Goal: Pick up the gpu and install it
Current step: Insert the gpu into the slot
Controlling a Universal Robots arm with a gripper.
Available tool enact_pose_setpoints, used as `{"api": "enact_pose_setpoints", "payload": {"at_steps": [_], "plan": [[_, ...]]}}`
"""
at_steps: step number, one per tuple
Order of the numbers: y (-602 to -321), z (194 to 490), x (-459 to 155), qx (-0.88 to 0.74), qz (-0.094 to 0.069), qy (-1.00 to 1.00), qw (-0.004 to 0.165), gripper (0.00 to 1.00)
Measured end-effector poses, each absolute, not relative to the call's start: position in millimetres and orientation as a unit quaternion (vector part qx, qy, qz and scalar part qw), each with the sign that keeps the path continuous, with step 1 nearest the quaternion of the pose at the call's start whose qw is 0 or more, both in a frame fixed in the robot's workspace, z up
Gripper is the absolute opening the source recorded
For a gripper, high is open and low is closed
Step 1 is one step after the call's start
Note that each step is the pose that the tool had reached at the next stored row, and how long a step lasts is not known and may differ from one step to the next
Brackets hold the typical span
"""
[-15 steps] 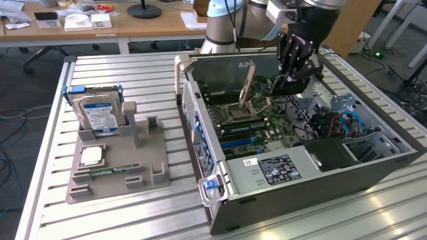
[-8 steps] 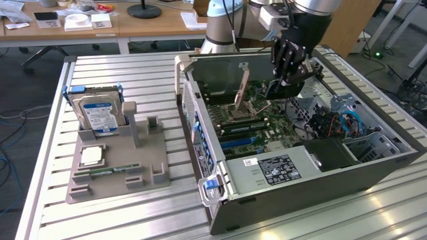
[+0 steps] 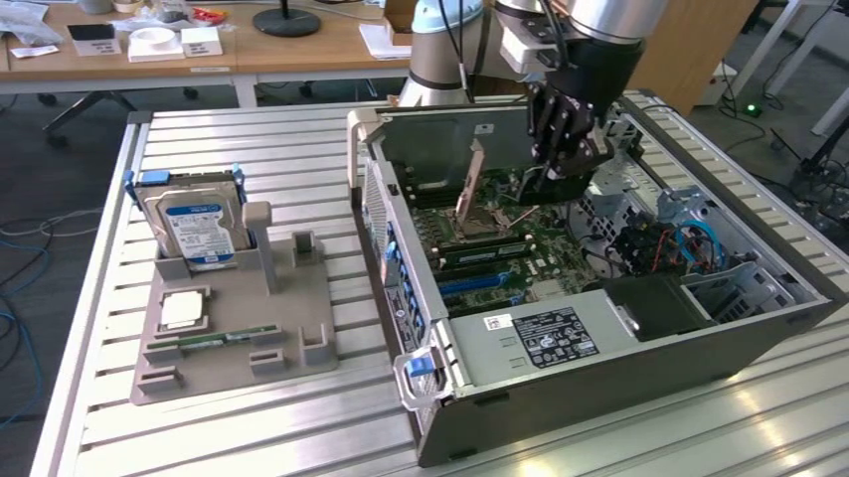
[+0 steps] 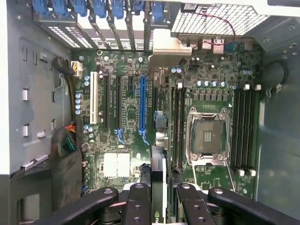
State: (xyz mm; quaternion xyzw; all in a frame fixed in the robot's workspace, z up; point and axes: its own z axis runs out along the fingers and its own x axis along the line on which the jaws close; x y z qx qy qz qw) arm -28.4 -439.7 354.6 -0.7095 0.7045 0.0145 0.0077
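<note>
1 black multi-fingered pincer [image 3: 558,171] hangs inside the open top of the dark grey metal computer case [image 3: 597,343], pinching the gpu [image 3: 552,189], a thin black-faced card held on edge. The case stands on the slatted aluminium counter [image 3: 265,149]. Its walls rise on all 4 sides, and the rear wall is just behind the arm.

In the wrist view the pincer [image 4: 161,206] has its dark fingers [image 4: 136,201] on either flank of the gpu [image 4: 158,171]. The card's narrow upper edge runs above the green motherboard [image 4: 122,140]. It lies between the long blue slot [image 4: 142,103] and the silver-framed processor socket [image 4: 206,138], with a strip of board open on each side.

The card's lower edge is hidden, so whether it touches a slot cannot be told. A silver metal tab [image 4: 164,47] sits in line with the card near the row of blue clips [image 4: 93,7]. Whether it belongs to the card is unclear. The arm is cut off at the top of the exterior view.

1 grey moulded holder [image 3: 285,298] lies on the counter, to the exterior view's left of the case and apart from it. It carries:
- 1 silver hard drive with a blue-white label [image 3: 199,229], standing upright
- 1 square silver chip [image 3: 182,310], lying flat
- 1 slim green RAM stick [image 3: 219,340], resting in a groove
</note>
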Motion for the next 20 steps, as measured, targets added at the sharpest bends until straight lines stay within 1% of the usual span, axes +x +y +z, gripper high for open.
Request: {"api": "enact_pose_setpoints", "payload": {"at_steps": [7,20], "plan": [[-440,354,-28,-0.71,0.015,0.704,0.008,0.26],[-440,330,-29,-0.71,0.014,0.704,0.008,0.26]]}}
